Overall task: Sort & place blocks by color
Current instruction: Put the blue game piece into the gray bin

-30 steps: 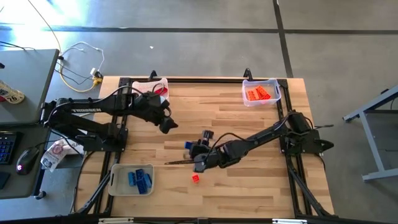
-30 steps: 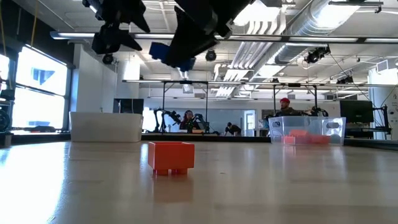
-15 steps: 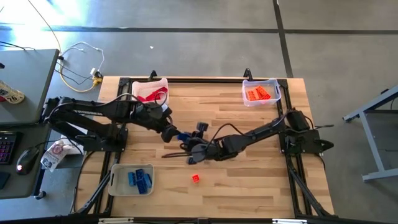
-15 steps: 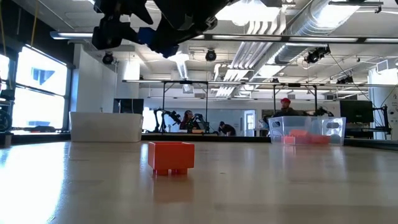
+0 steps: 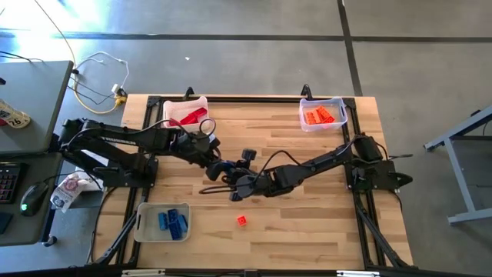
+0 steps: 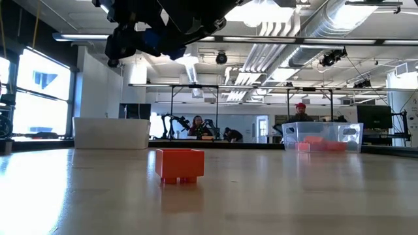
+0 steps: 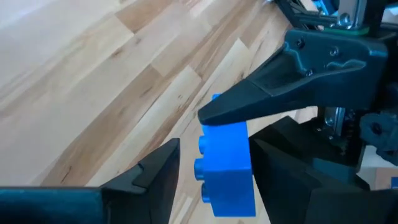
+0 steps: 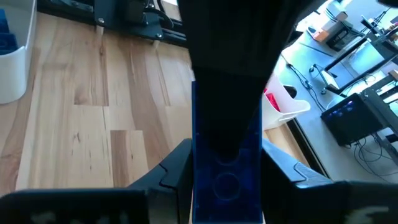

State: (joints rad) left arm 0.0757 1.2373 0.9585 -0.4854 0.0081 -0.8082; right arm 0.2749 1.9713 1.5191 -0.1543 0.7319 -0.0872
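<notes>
Blue block passed between two end effectors above the desk

One blue block (image 7: 227, 163) is clamped in the right end effector (image 5: 228, 178); the left end effector (image 5: 217, 167) brackets it, fingers apart. One orange block (image 5: 241, 220) lies alone; three trays (image 5: 141, 223) hold sorted blocks.

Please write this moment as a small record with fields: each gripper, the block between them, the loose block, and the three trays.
right gripper: above table middle, shut on the blue block
left gripper: meets the right one, fingers open on either side of the blue block
handover: looks under way; blue block off the table
orange block: alone on the table, near the front edge
red tray: back left, holds red blocks
orange tray: back right, holds orange blocks
blue tray: front left, holds blue blocks
</notes>
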